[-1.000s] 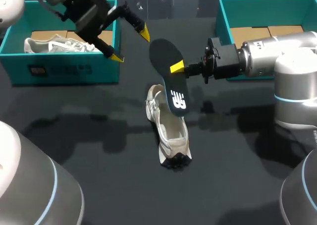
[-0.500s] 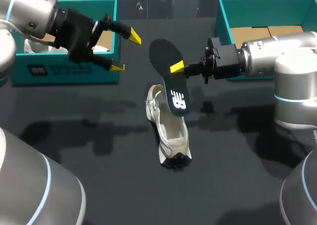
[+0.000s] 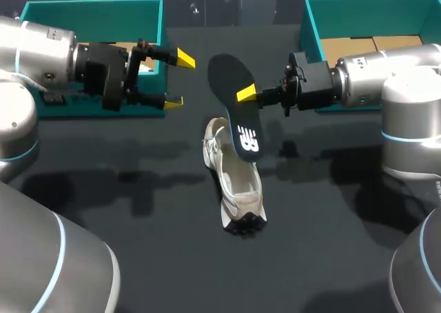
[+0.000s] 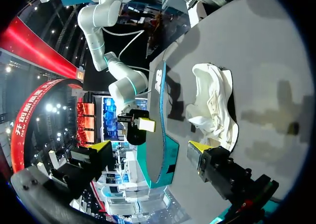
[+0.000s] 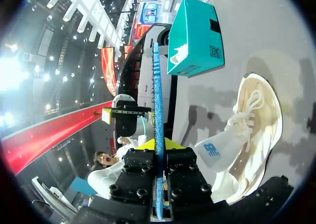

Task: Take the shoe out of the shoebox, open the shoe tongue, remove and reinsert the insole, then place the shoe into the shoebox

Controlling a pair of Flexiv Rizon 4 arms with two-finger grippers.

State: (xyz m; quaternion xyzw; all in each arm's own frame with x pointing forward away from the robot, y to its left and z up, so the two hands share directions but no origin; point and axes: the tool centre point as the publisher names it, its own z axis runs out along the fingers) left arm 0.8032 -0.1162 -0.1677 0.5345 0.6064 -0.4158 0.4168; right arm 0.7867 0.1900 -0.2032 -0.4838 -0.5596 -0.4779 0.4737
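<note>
A white shoe [image 3: 238, 182] lies on the dark table, heel toward the front edge. Its dark insole [image 3: 233, 99] is out of it and hangs above its toe end. My right gripper [image 3: 249, 94] is shut on the insole's edge from the right. In the right wrist view the insole [image 5: 158, 81] stands edge-on between the gripper's [image 5: 158, 146] fingers, with the shoe [image 5: 252, 130] beside it. My left gripper [image 3: 178, 81] is open, left of the insole, pointing at it with nothing in it. Its wrist view shows the insole [image 4: 158, 120] ahead of the gripper [image 4: 148, 152] and the shoe [image 4: 215, 103] beyond.
A teal shoebox [image 3: 145, 9] stands at the back left, behind my left arm. A second teal shoebox [image 3: 313, 30] stands at the back right, partly behind my right arm. In the right wrist view, something white shows in the left box [image 5: 197, 31].
My left arm has swung down and turned, so its open gripper now points right toward the insole. The right arm, the insole and the shoe have not moved.
</note>
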